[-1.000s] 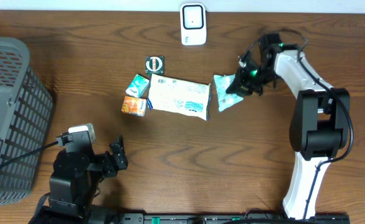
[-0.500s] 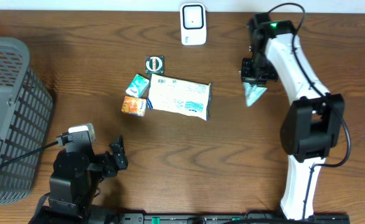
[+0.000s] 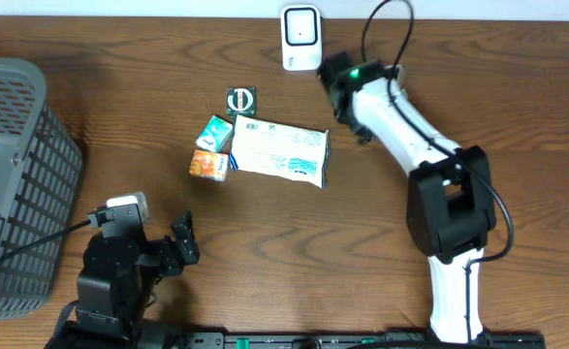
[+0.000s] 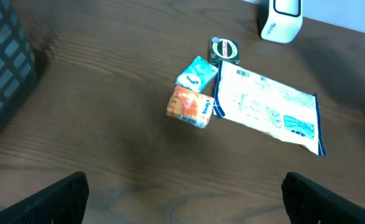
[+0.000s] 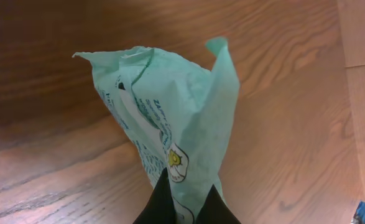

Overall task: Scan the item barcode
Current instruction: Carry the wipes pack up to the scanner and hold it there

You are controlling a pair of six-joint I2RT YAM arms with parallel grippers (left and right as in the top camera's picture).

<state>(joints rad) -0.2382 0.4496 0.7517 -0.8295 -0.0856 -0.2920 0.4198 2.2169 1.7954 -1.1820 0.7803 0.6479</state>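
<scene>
R gripper point(image 5: 187, 199) is sitting at btm ctr of its wrist view, jaws squeezed nearly together and pinching the lower tip of the green packet point(image 5: 170, 118). Pkt is rising up and away from the dark fingers point(image 5: 156, 211), crumpled and fanning out toward the upper middle of the frame, w/ wood table point(image 5: 45, 155) showing behind it. A small yellow-and-white badge is showing just above the pinch. Dark print is running down the pkt's left side, too blurred to read. In overhead the pkt is hiding under the R arm point(image 3: 391, 116), whose tip is reaching to just lower right of the white scanner point(image 3: 301, 37) at top ctr.

L gripper point(image 4: 183, 186) is hanging wide open, gripping nothing, w/ its fingers at the btm corners of its view. Going outward from it:
- orange box point(image 4: 190, 107)
- teal box point(image 4: 196, 73) just above it
- white pouch point(image 4: 269, 109) w/ blue print, just right of both
- square dark-green item point(image 4: 224, 50) beyond
- scanner at top right

Their print is too small to read. Grey basket point(image 3: 13, 174) is sitting at the left edge of overhead.
</scene>
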